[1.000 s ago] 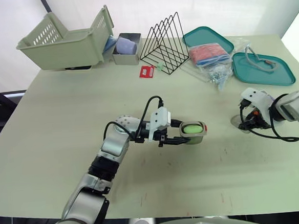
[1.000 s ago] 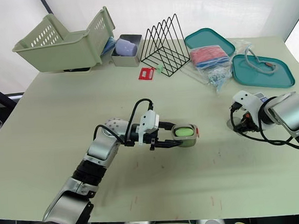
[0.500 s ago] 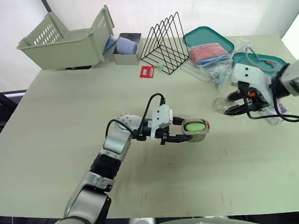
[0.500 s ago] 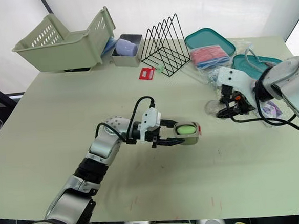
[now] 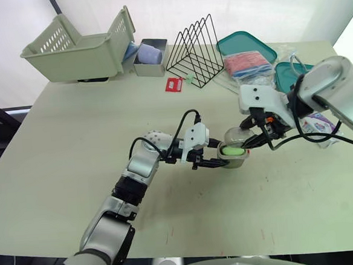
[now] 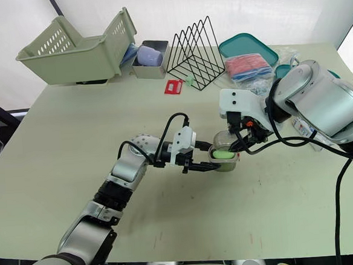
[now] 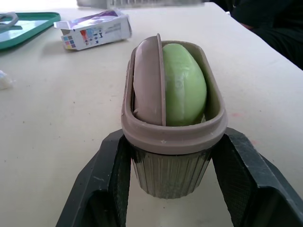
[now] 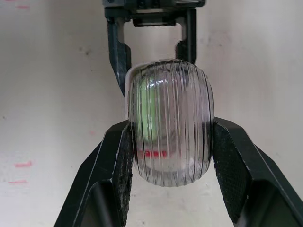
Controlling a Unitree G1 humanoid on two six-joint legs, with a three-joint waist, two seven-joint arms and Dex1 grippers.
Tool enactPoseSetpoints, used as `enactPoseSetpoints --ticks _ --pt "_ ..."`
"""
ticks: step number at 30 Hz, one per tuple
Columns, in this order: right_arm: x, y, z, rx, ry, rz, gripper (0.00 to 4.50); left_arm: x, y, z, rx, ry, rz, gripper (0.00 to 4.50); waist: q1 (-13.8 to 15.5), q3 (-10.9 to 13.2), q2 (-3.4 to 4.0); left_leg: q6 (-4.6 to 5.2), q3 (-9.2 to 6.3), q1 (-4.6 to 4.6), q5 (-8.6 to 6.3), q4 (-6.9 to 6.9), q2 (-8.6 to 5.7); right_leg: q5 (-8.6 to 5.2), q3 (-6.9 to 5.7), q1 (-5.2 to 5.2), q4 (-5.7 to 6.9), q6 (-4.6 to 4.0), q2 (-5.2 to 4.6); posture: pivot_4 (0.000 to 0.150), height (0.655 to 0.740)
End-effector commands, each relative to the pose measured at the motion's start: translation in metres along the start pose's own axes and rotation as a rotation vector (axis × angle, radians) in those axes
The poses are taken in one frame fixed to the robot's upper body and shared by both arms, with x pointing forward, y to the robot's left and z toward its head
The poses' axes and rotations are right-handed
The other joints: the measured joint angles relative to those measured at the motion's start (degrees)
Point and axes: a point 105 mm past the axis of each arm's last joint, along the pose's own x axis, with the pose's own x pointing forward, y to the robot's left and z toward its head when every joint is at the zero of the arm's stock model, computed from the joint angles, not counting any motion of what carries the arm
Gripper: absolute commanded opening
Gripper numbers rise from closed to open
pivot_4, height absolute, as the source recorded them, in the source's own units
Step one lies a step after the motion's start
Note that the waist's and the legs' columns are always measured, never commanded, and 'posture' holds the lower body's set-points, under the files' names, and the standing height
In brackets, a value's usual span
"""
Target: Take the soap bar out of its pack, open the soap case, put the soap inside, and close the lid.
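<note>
Soap (image 7: pixel 185 85), green, is sitting inside the open soap case (image 7: pixel 142 135) at frame centre, with a taupe insert (image 7: pixel 147 87) standing on edge beside it. Left gripper (image 7: pixel 173 153) is clamping the case's ribbed base. Right gripper (image 8: pixel 170 126) is grasping the clear ribbed lid (image 8: pixel 170 94), hovering just above the case. To seat well, the lid should be coming down level, long axis matching the rim. The upright insert is probably blocking a flush fit. Soap pack (image 5: pixel 316 122) is lying at right. Wire rack (image 5: pixel 195 52) and teal trays (image 5: pixel 246 46) are standing at top centre and upper right, close together.
</note>
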Motion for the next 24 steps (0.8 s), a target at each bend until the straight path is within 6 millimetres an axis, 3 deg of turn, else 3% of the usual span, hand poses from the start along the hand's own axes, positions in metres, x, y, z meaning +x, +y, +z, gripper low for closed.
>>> enactPoseSetpoints --ticks 1,24 --pt "0.002 0.006 0.006 -0.041 0.024 0.003 1.80 0.001 0.004 0.008 0.036 -0.011 0.004 2.02 -0.03 0.00 0.00 0.00 -0.01 0.01 0.00 0.00 0.00 0.00 -0.01 0.00 0.02 0.00 0.00 0.150 0.7400" --pt "0.022 0.009 0.005 -0.033 0.069 0.018 1.80 0.003 0.003 0.008 0.030 -0.018 0.006 2.02 -0.04 -0.04 0.00 0.00 -0.03 0.02 0.00 0.07 0.00 0.00 -0.02 0.02 0.08 0.00 0.01 0.150 0.7400"
